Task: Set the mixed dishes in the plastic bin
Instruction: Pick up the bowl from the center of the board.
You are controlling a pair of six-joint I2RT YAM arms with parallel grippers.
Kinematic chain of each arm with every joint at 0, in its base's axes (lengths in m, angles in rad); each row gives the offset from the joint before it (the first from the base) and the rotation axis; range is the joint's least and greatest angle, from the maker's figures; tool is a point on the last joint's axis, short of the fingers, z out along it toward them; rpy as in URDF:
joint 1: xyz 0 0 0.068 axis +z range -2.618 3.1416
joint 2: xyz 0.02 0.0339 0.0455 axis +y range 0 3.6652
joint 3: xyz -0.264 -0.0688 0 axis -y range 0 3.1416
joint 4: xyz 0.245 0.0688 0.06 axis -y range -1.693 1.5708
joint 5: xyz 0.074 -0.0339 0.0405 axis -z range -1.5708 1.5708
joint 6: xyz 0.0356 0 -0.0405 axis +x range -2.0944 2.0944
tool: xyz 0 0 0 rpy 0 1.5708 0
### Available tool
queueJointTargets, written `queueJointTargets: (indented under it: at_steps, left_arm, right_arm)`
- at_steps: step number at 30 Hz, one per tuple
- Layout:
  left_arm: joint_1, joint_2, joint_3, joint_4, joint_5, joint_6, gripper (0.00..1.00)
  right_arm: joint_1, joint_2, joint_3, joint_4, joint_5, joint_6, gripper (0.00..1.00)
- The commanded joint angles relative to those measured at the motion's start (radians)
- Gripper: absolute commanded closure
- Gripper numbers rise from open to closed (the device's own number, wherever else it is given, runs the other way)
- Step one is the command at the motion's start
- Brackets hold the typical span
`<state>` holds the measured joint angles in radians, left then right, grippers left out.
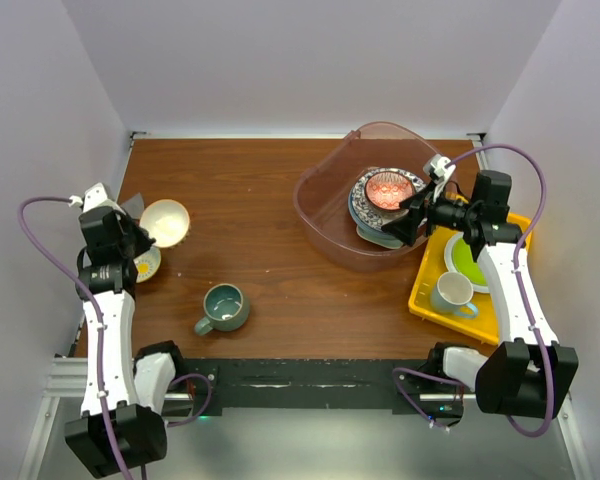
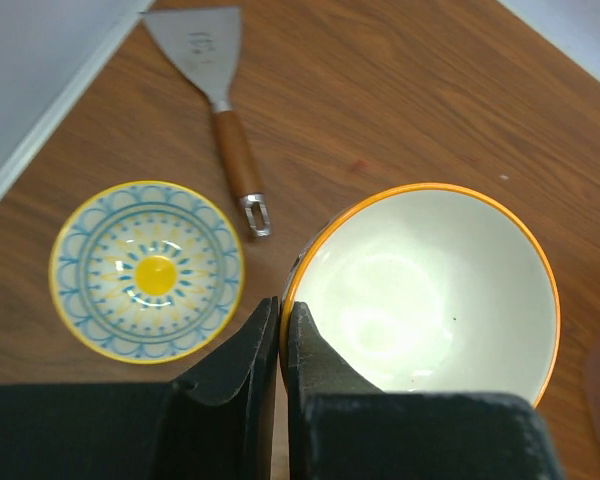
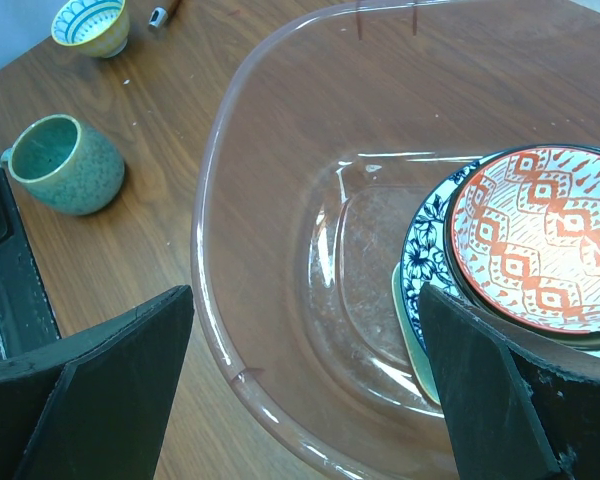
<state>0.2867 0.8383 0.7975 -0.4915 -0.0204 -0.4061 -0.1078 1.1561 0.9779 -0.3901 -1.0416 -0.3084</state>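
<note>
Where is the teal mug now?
In the top view the teal mug stands on the table, left of centre, between the left arm and the plastic bin.

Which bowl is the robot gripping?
The orange-rimmed cream bowl, pinched at its rim by the left end effector; the red-patterned bowl lies stacked in the bin.

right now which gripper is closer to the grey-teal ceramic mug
Left. The left gripper, clamped on the orange-rimmed white bowl, is just beyond the grey-teal mug to its left; the right gripper is open over the translucent plastic bin, far right.
</note>
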Motion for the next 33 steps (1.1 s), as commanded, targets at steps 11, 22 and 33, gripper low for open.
queueJointTargets:
  at_steps: [11, 22, 33]
  left_arm:
    - [-0.239, -0.054, 0.008, 0.189, 0.166, -0.131, 1.0]
    - [-0.412, -0.068, -0.053, 0.297, 0.149, -0.224, 1.0]
    - [-0.57, -0.068, -0.086, 0.36, 0.083, -0.278, 1.0]
  right_arm:
    - [-0.006, -0.01, 0.028, 0.014, -0.017, -0.017, 0.02]
    - [-0.006, 0.002, 0.019, 0.023, -0.026, -0.014, 0.02]
    - [0.005, 0.024, 0.036, 0.022, -0.029, 0.011, 0.02]
